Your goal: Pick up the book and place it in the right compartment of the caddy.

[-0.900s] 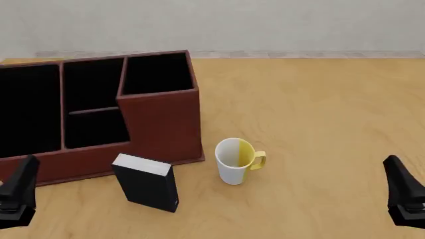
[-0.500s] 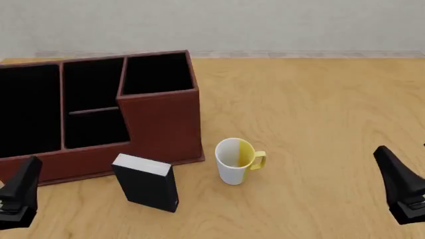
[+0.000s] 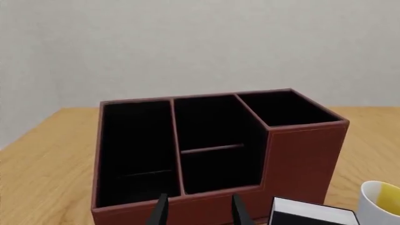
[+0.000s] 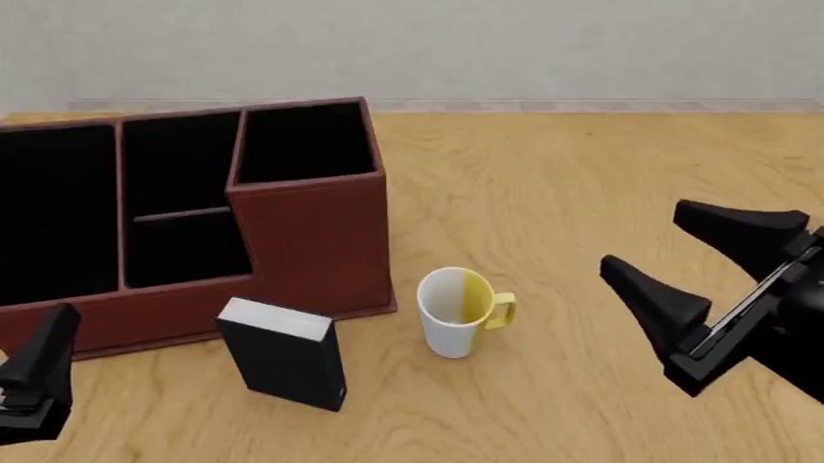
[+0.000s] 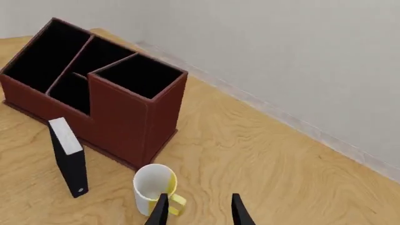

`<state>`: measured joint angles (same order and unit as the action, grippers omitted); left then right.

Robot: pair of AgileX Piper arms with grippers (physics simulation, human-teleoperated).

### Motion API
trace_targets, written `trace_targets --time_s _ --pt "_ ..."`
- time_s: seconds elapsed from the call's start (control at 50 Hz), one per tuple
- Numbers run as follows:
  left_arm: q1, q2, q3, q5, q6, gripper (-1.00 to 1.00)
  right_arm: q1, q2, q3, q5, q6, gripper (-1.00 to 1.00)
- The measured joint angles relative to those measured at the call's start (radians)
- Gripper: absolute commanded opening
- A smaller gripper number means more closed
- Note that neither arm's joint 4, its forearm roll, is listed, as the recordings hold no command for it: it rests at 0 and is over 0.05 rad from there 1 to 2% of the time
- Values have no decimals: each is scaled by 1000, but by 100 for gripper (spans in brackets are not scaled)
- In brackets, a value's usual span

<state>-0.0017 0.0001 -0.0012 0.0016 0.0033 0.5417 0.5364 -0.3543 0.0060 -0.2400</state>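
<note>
**Clerk:** Black hardcover, pale page edges: the book. It stands upright on the wooden surface, close in front of the caddy and apart from it. No end effector touches it.

**Auditor:** And the right end effector?

**Clerk:** Fingers spread wide, nothing between them. It hangs above the surface, turned toward the book. The book lies well off from it, on the far side of the white-and-yellow mug, which sits between the two.

**Auditor:** Left end effector?

**Clerk:** Low at the near edge, with the book a short way off to its right. In its own wrist camera the two fingertips stand apart with nothing gripped.

**Auditor:** Destination?

**Clerk:** The right compartment, the tall square well with full-height reddish-brown walls. It sits beyond the book as seen from either end effector. Black lining shows, and no object is visible in the part that shows.

**Auditor:** Progress entry?

**Clerk:** By my reading, nothing completed. Grasp not made, lift not made, placement not made. Outstanding: approach the book, clear the mug on the way if the right arm takes it, close on the covers, raise it above the tall wall, lower it into the well, release.
</note>
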Motion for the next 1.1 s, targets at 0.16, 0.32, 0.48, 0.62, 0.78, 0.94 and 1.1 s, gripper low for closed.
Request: trace_targets --time_s 0.16,0.32,0.48,0.62,0.78,0.94,1.1 --pt "6 0 0 -7 -3 100 101 132 -78 16 -25 100" --pt "11 0 1 -12 -7 100 194 266 -155 32 -34 100" --pt "16 0 1 -16 -10 100 260 383 -220 50 -41 100" --pt "19 0 1 -20 -15 100 301 462 -274 72 -44 100" --pt "21 0 0 -24 -20 100 347 545 -338 100 -38 100" --pt "23 0 -5 -22 -24 100 389 638 -405 122 -26 100" --pt "25 0 -13 -16 -27 100 425 732 -474 141 -13 100"
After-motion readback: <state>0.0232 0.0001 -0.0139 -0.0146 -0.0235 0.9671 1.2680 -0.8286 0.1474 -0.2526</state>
